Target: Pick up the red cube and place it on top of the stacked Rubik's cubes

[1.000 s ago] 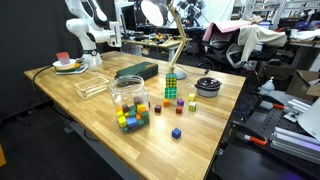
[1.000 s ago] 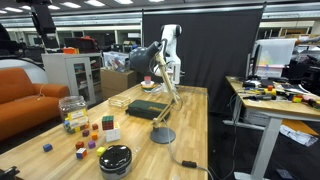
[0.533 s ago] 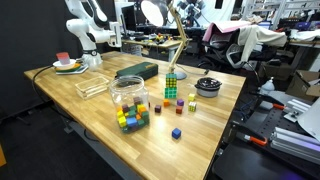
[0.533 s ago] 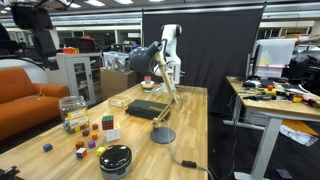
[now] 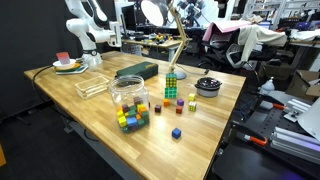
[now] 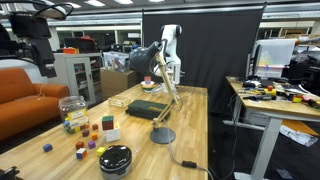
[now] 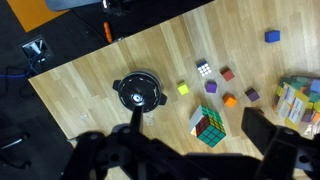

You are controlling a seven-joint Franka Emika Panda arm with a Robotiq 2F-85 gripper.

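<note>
The wrist view looks down on the table from high up. The stacked Rubik's cubes (image 7: 208,126) stand near the middle, and also show in both exterior views (image 5: 171,85) (image 6: 107,126). The red cube (image 7: 227,74) lies loose on the wood just beyond the tower, next to an orange block (image 7: 230,99). My gripper (image 7: 190,160) is open, its dark blurred fingers (image 7: 275,140) spread at the bottom edge with nothing between them. It hangs far above both things. Part of my arm (image 6: 35,30) shows at the top left in an exterior view.
A clear jar of coloured blocks (image 7: 300,100) stands beside the loose blocks. A small puzzle cube (image 7: 204,69), a yellow-green block (image 7: 183,89), a purple block (image 7: 251,95) and a blue block (image 7: 271,36) lie around. A black round object (image 7: 138,92) and a desk lamp (image 6: 150,60) stand close by.
In an exterior view my arm has come into the picture at the top left and moved down. The blocks and the tower have not moved. The gripper stays open.
</note>
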